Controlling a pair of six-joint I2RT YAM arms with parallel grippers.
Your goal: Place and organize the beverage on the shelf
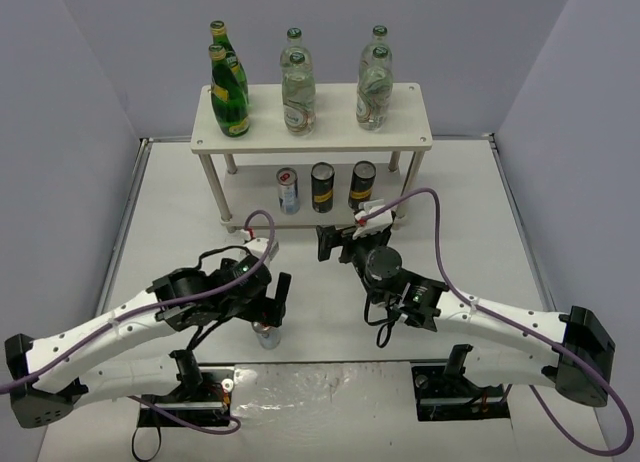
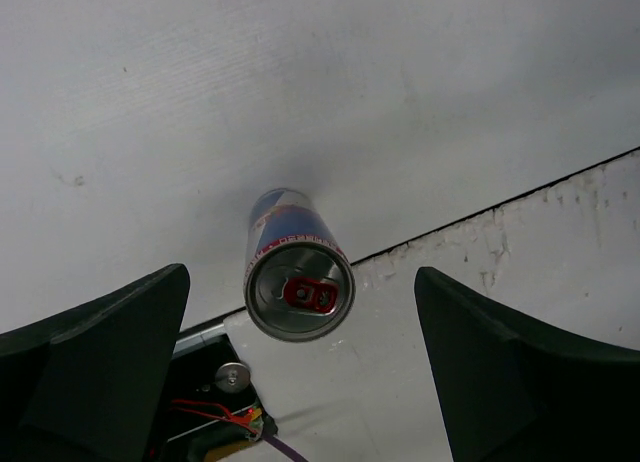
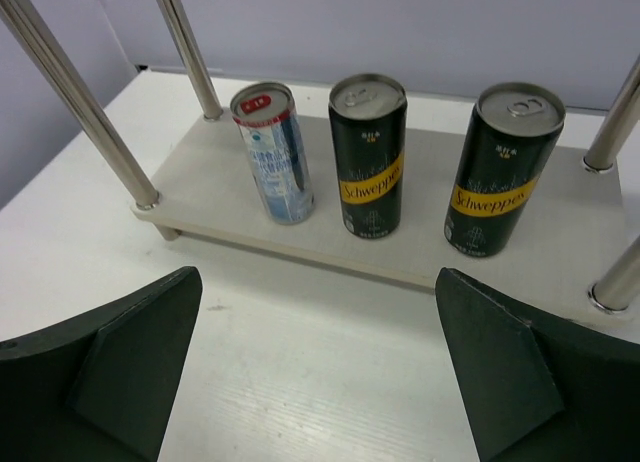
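Observation:
The shelf (image 1: 400, 134) stands at the back. Its top board holds two dark-green bottles (image 1: 229, 94) and four clear green-capped bottles (image 1: 298, 94). Its lower board (image 3: 200, 207) holds one silver-blue-red can (image 3: 272, 154) and two black cans (image 3: 368, 154). A second silver-blue-red can (image 2: 296, 267) stands upright on the table near the front edge; it also shows in the top view (image 1: 266, 335). My left gripper (image 1: 268, 297) is open just above it, its jaws apart on either side. My right gripper (image 1: 338, 242) is open and empty in front of the lower board.
The table's front edge with a dark seam (image 2: 500, 202) and a mount with wires (image 2: 215, 412) lies just in front of the loose can. Purple cables (image 1: 440, 242) arch over the right arm. Grey walls (image 1: 70, 132) close in both sides.

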